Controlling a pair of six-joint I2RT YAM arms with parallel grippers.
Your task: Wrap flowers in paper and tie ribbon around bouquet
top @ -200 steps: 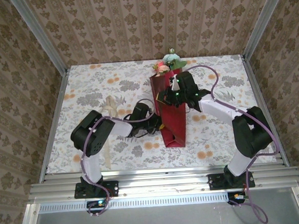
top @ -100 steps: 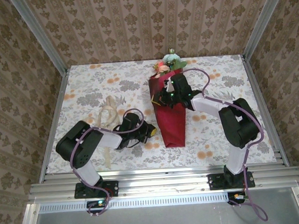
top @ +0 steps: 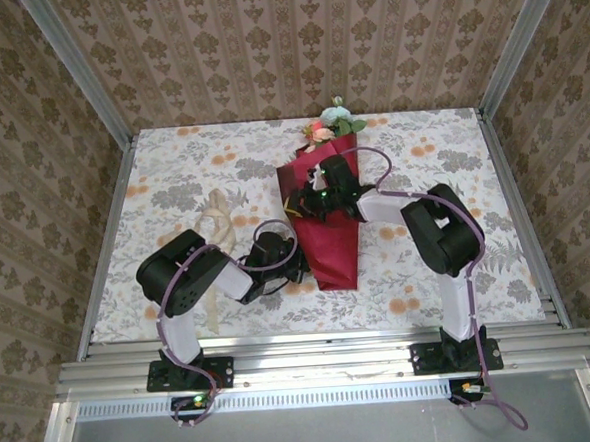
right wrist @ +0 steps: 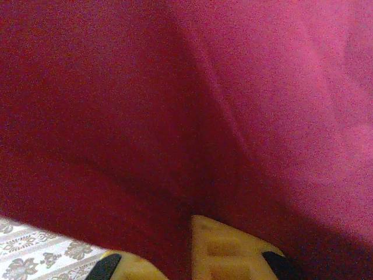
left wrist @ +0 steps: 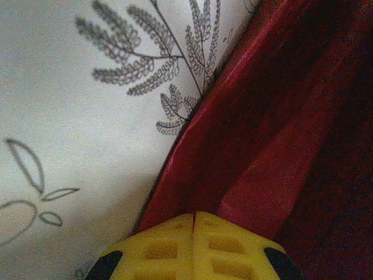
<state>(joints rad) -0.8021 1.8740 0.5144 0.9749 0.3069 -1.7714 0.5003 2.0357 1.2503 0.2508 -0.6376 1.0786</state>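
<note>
The bouquet (top: 338,240) is a red paper cone lying lengthwise mid-table. The flowers (top: 331,125), pink, pale blue and green, poke from its far wide end. My left gripper (top: 299,267) sits at the cone's near left edge, shut, with a thin fold of the paper (left wrist: 280,128) pinched between its yellow fingers (left wrist: 227,245). My right gripper (top: 313,197) reaches in from the right over the cone's upper left side, shut on the paper (right wrist: 192,105), which runs down between its fingers (right wrist: 233,251). The cream ribbon (top: 214,212) lies loose on the cloth, left of the cone.
A flower-printed tablecloth (top: 172,168) covers the table. Aluminium rails (top: 324,359) run along the near edge and both sides, and patterned walls close in the back. Both arms' cables loop above the cloth near the cone.
The left gripper swung back to the cone's near left edge and shut on the paper. The right gripper slid left and nearer across the cone, carrying a paper flap with it.
</note>
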